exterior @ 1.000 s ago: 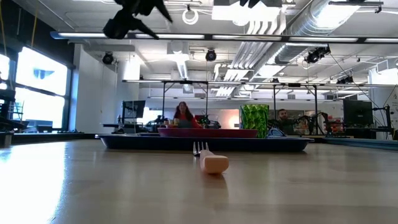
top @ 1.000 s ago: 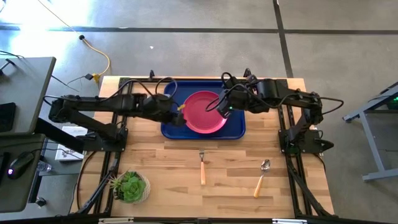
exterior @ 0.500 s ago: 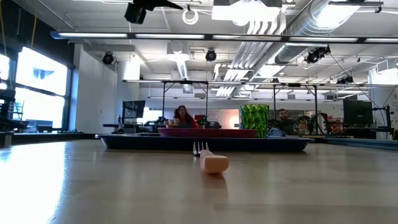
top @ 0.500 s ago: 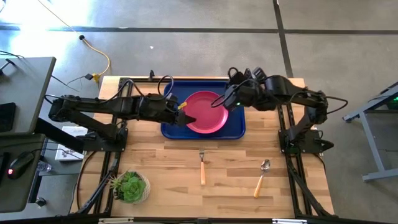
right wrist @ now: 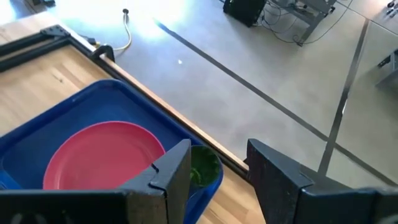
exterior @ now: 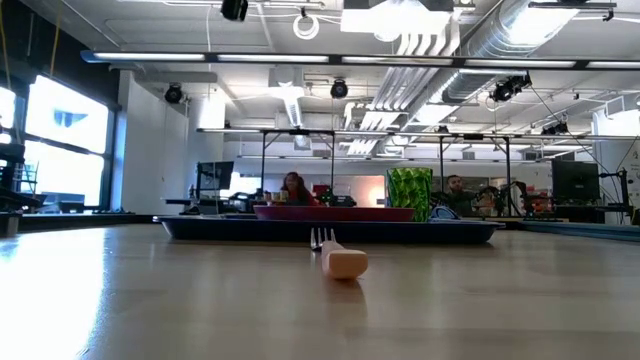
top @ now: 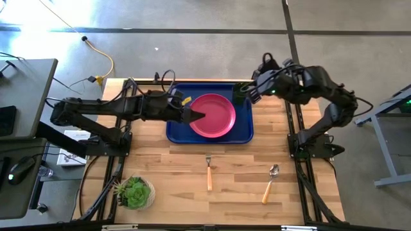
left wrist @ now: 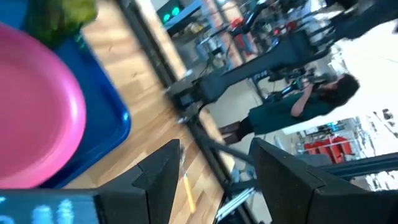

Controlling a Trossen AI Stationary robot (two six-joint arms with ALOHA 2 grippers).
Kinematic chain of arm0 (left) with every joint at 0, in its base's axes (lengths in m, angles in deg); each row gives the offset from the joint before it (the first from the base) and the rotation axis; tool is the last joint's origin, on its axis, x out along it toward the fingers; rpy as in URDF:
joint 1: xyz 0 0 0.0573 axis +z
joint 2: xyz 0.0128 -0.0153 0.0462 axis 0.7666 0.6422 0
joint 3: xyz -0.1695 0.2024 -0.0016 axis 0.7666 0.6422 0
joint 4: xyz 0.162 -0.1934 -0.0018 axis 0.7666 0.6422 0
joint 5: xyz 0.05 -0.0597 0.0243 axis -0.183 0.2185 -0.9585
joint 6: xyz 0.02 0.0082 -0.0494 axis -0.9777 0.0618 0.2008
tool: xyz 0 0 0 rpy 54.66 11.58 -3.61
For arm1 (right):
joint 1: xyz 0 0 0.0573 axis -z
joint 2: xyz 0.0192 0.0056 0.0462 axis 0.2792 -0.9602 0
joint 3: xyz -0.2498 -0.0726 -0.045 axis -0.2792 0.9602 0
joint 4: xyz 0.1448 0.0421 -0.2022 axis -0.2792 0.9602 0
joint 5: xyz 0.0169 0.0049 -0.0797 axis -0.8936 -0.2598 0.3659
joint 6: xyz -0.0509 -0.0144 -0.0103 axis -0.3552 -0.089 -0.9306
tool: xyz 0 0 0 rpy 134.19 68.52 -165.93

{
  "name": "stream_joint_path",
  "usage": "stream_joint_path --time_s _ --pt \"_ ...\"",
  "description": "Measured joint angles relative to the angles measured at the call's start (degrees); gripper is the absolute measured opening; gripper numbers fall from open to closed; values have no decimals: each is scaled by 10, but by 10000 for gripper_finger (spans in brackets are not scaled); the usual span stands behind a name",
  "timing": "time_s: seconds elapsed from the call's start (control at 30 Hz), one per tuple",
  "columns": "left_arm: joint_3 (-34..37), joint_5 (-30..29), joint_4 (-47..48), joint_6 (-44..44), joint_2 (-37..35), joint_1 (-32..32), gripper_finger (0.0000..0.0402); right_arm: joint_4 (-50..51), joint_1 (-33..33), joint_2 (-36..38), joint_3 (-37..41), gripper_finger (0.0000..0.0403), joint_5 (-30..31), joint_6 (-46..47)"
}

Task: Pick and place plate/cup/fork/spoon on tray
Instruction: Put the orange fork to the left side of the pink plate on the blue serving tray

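The pink-red plate [top: 212, 115] lies flat in the middle of the dark-blue tray [top: 174, 131] at the table's far side. The dark-green cup [top: 240, 90] stands upright in the tray's far right corner, also seen in the low view [exterior: 410, 192]. The fork [top: 209, 173] and the spoon [top: 270, 183] lie on the bare wood nearer the front. My left gripper [top: 198, 117] hovers open and empty high above the plate's left edge. My right gripper [top: 252, 92] is open and empty, raised just right of the cup [right wrist: 202, 165].
A potted succulent [top: 133, 192] stands at the table's near left corner. Bare wood lies between the tray and the cutlery. Black frame rails run along the table's left and right sides. People show in the room beyond the table [left wrist: 292, 106].
My right gripper has drawn back from over the plate toward the table's far right corner, past the cup. My left gripper has risen, leaving the low view's top, and shifted a little toward the right over the plate's left edge. Plate, cup, fork and spoon have stayed put.
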Motion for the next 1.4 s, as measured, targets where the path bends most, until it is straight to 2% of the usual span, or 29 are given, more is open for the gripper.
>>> stream_joint_path --time_s 0.3,0.57,0.73,0.93,1.2,1.4 --pt "-130 -15 40 -66 52 0 174 0 3 21 0 149 -4 -28" --pt "-209 -16 97 -61 127 -19 174 0 3 21 0 149 -32 -52" --pt "-214 -21 163 -8 168 -39 174 0 3 21 0 149 -55 -64" --pt "-214 -57 256 76 226 -66 174 0 3 21 0 149 -56 -63" --pt "-214 -73 269 162 311 -100 174 0 3 21 0 149 -58 -49" --pt "-214 -94 279 232 358 -127 174 0 3 21 0 149 -85 -49"
